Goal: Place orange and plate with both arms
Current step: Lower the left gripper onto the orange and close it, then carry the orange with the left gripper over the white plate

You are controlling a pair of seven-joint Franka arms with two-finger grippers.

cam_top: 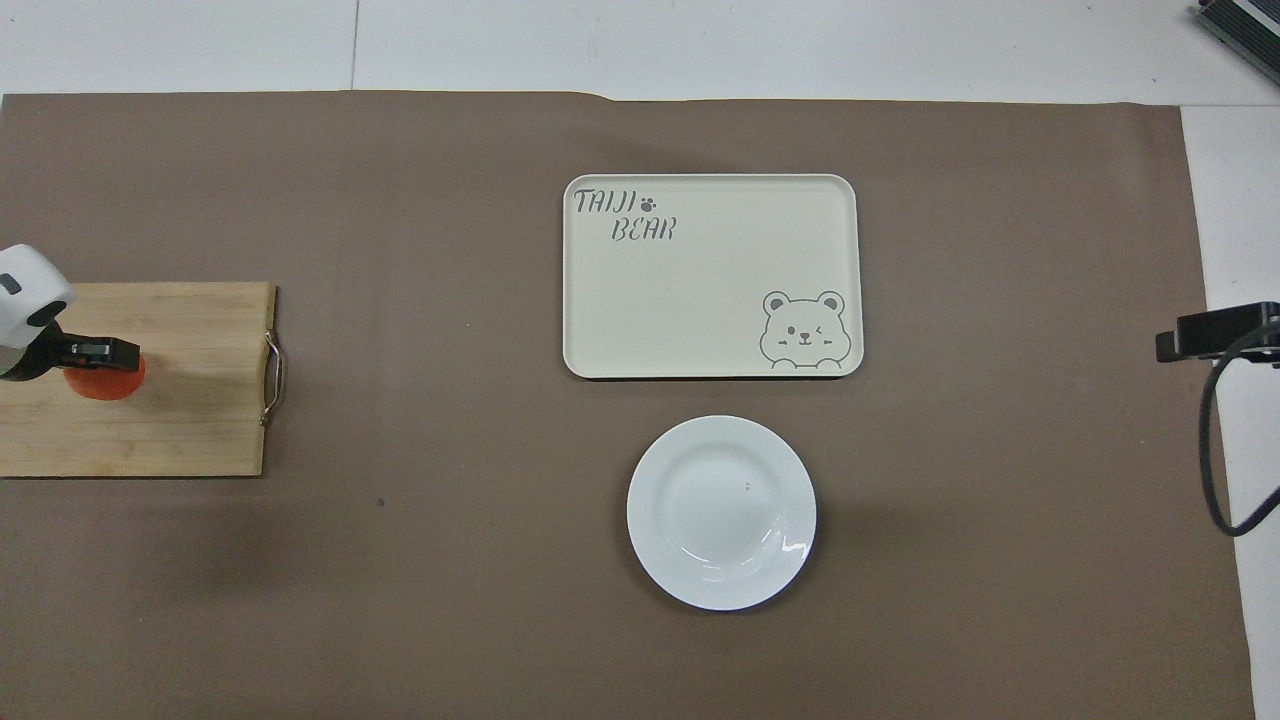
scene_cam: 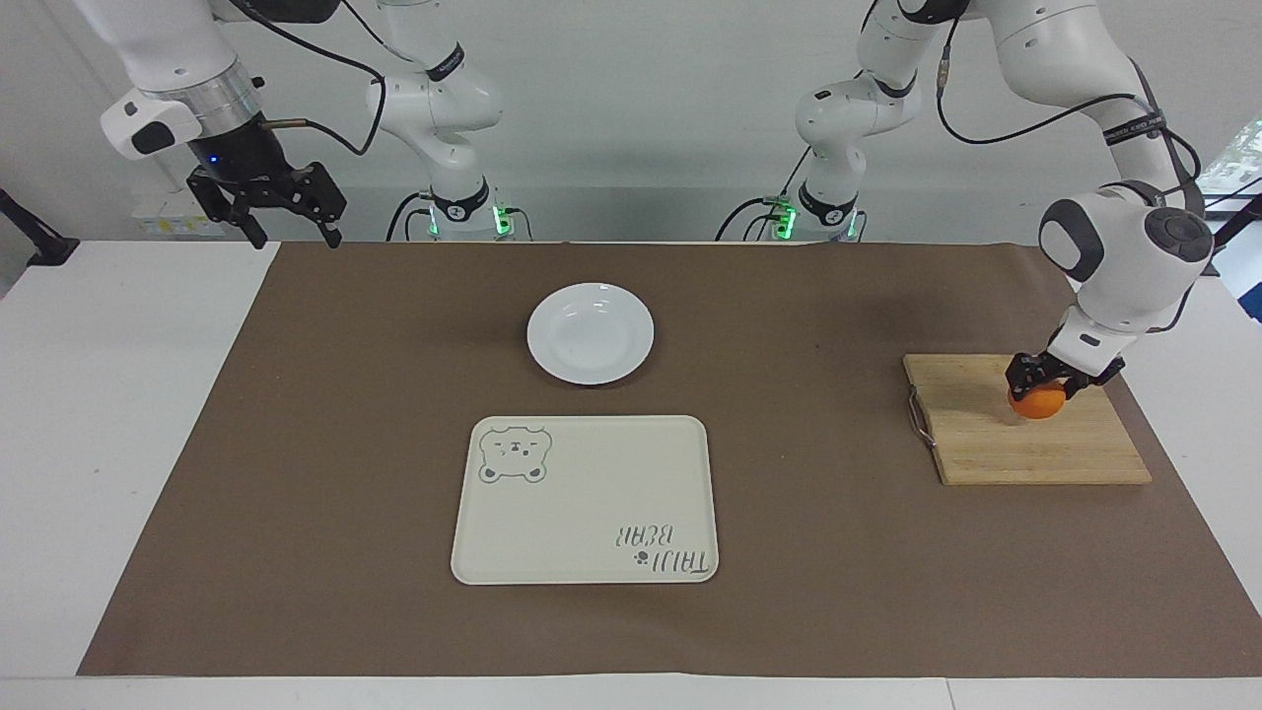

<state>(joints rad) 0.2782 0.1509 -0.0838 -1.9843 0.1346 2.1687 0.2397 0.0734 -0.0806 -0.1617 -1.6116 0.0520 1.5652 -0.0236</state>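
The orange [scene_cam: 1038,404] [cam_top: 100,383] is at the wooden cutting board [scene_cam: 1025,449], and my left gripper [scene_cam: 1043,387] [cam_top: 95,352] is shut on it from above. The fruit looks barely raised off the wood. The white plate [scene_cam: 590,332] [cam_top: 721,512] lies empty on the brown mat, mid-table, nearer to the robots than the cream tray. My right gripper [scene_cam: 294,237] [cam_top: 1215,333] hangs open and empty in the air over the mat's edge at the right arm's end of the table.
A cream bear-print tray [scene_cam: 585,499] [cam_top: 712,276] lies empty just farther from the robots than the plate. The cutting board [cam_top: 170,400] has a metal handle [cam_top: 272,378] on the side toward the table's middle. A brown mat covers most of the table.
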